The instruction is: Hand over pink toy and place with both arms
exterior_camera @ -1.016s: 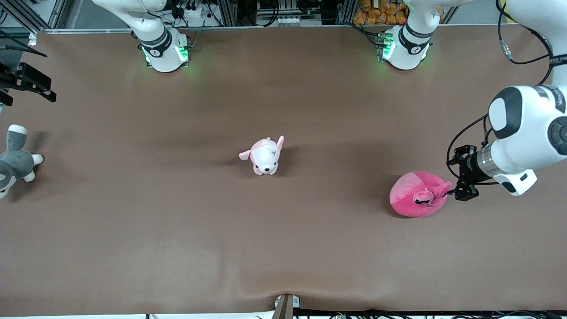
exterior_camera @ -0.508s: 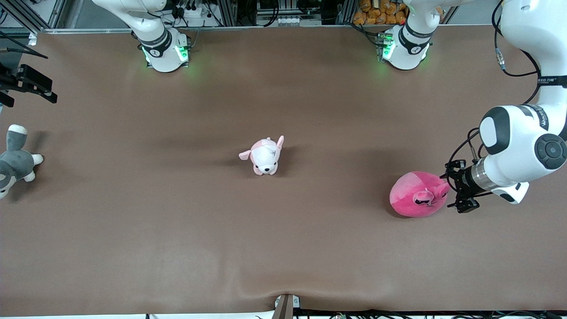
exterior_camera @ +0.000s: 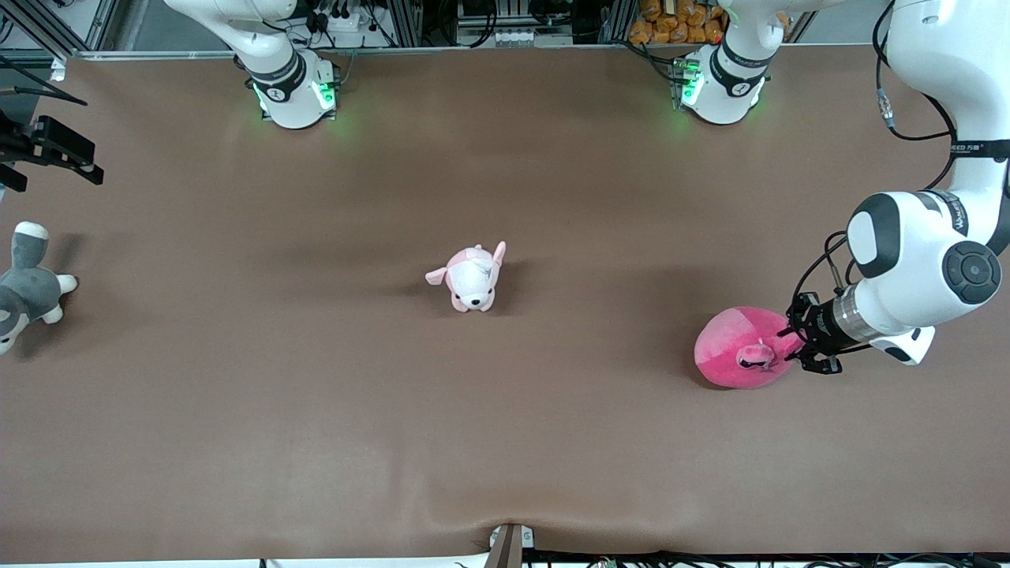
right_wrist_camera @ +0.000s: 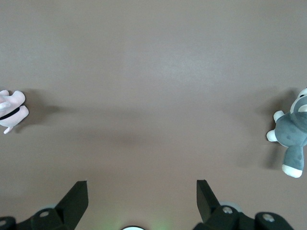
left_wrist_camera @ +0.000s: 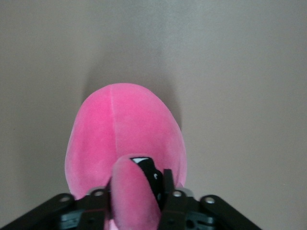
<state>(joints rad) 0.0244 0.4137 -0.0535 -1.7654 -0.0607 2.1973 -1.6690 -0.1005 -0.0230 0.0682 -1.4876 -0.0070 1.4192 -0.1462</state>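
Observation:
The pink toy (exterior_camera: 734,347) lies on the brown table toward the left arm's end; it fills the left wrist view (left_wrist_camera: 124,129). My left gripper (exterior_camera: 793,347) is low at the toy's edge, beside its face. In the left wrist view the left gripper (left_wrist_camera: 138,179) has both fingers pressed against a pink flap of the toy, with a black eye patch next to one finger. My right gripper (right_wrist_camera: 141,184) is open and empty, high over the table near its own base, and waits; it shows at the left edge of the front view.
A small pale pink-and-white puppy plush (exterior_camera: 472,280) stands at the table's middle. A grey-and-white plush (exterior_camera: 24,288) lies at the right arm's end, and my right gripper (exterior_camera: 51,146) sticks in at that edge. The arm bases (exterior_camera: 292,91) stand along the table edge farthest from the front camera.
My left gripper has moved in toward the pink toy and closed on its flap. The toy's flap is now between the fingers. The right arm has not moved.

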